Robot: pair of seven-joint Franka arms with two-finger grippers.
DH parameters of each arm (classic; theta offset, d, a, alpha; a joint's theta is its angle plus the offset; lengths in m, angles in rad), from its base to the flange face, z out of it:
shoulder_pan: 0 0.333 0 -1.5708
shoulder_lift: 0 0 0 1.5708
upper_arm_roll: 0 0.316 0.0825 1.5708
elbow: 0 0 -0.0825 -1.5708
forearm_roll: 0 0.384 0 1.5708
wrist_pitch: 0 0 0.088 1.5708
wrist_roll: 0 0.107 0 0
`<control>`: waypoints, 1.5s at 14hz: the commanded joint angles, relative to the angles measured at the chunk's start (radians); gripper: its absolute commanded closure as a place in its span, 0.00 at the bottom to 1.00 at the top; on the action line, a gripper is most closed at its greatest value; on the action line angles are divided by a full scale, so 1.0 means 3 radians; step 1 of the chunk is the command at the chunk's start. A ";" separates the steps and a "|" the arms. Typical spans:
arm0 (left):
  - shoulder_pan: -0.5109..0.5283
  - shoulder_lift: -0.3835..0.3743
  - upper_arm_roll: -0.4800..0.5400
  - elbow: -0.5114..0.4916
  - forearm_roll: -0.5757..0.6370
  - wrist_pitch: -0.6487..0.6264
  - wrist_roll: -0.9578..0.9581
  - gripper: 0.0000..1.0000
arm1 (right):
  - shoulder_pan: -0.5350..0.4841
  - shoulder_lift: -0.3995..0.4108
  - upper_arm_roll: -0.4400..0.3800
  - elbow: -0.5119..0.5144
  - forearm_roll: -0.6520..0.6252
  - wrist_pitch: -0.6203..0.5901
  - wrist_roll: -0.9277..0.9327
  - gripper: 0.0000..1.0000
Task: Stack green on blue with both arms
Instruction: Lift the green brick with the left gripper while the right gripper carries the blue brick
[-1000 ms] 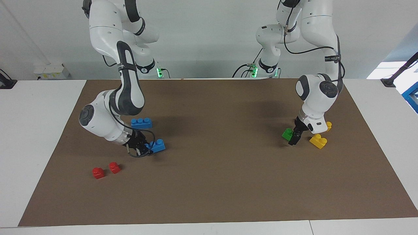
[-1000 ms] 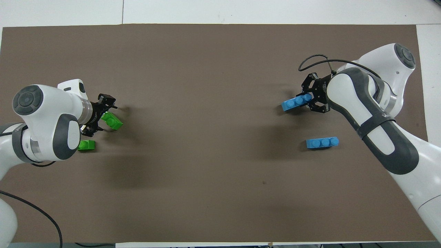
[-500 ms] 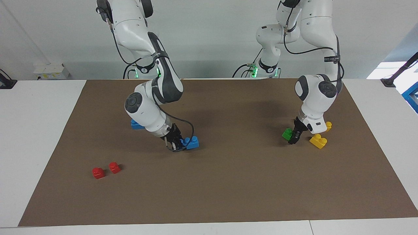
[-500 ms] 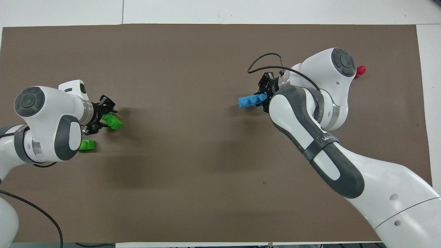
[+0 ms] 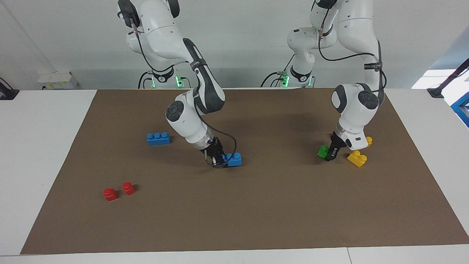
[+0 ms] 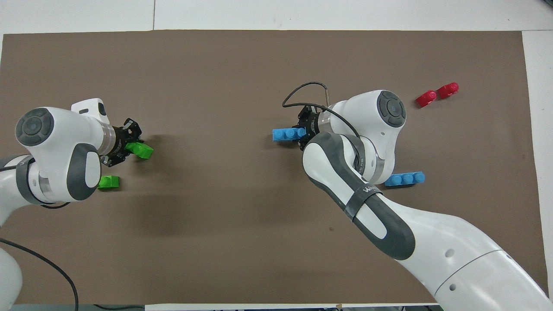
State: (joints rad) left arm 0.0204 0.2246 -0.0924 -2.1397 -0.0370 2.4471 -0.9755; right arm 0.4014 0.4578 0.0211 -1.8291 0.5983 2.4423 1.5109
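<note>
My right gripper (image 5: pixel 221 160) (image 6: pixel 302 133) is shut on one end of a long blue brick (image 5: pixel 233 159) (image 6: pixel 287 134), low over the middle of the brown mat. My left gripper (image 5: pixel 331 156) (image 6: pixel 128 147) is shut on a small green brick (image 5: pixel 322 150) (image 6: pixel 140 150) down at the mat near the left arm's end. I cannot tell whether either brick touches the mat. A second blue brick (image 5: pixel 158 138) (image 6: pixel 404 178) lies toward the right arm's end. A second green brick (image 6: pixel 109 182) lies partly under the left arm.
Two yellow bricks (image 5: pixel 357 158) (image 5: pixel 368 140) lie right beside the left gripper. Two small red bricks (image 5: pixel 110 194) (image 6: pixel 426 98) lie together toward the right arm's end, farther from the robots than the loose blue brick. The brown mat (image 5: pixel 256 212) covers the table.
The right arm has carried its blue brick from the right arm's end toward the middle of the mat. The left gripper has closed on the green brick where it lay.
</note>
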 commanded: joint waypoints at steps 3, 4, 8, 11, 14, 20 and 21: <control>-0.0078 -0.0033 -0.0024 0.0550 0.0057 -0.0704 -0.0357 1.00 | 0.0068 0.0023 -0.0009 -0.0059 0.0107 0.0209 0.0389 1.00; -0.0179 -0.0033 -0.0019 0.0698 0.0057 -0.0899 -0.0530 1.00 | 0.0068 0.0023 -0.0009 -0.0069 0.0112 0.0214 0.0389 1.00; -0.0563 -0.0160 -0.0014 0.0858 0.0118 -0.1131 -0.1394 1.00 | 0.0068 0.0069 -0.0009 -0.0080 0.0112 0.0275 0.0394 1.00; -0.0880 -0.0227 -0.0019 0.0889 0.0291 -0.1172 -0.2192 1.00 | 0.0068 0.0075 -0.0009 -0.0085 0.0112 0.0281 0.0394 1.00; -0.1304 -0.0232 -0.0019 0.0894 0.0521 -0.1203 -0.2989 1.00 | 0.0068 0.0075 -0.0009 -0.0136 0.0117 0.0382 0.0430 1.00; -0.1785 -0.0136 -0.0025 0.1128 0.0686 -0.1198 -0.4126 1.00 | 0.0109 0.0095 -0.0009 -0.0141 0.0117 0.0413 0.0430 1.00; -0.1827 -0.0064 -0.0025 0.1256 0.0686 -0.1228 -0.4188 1.00 | 0.0114 0.0095 -0.0009 -0.0136 0.0117 0.0413 0.0435 1.00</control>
State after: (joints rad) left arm -0.4950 0.1667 -0.1156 -1.8411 0.1442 2.1128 -2.1716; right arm 0.4204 0.4770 0.0200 -1.8534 0.6093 2.5289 1.6383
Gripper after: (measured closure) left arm 0.661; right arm 0.652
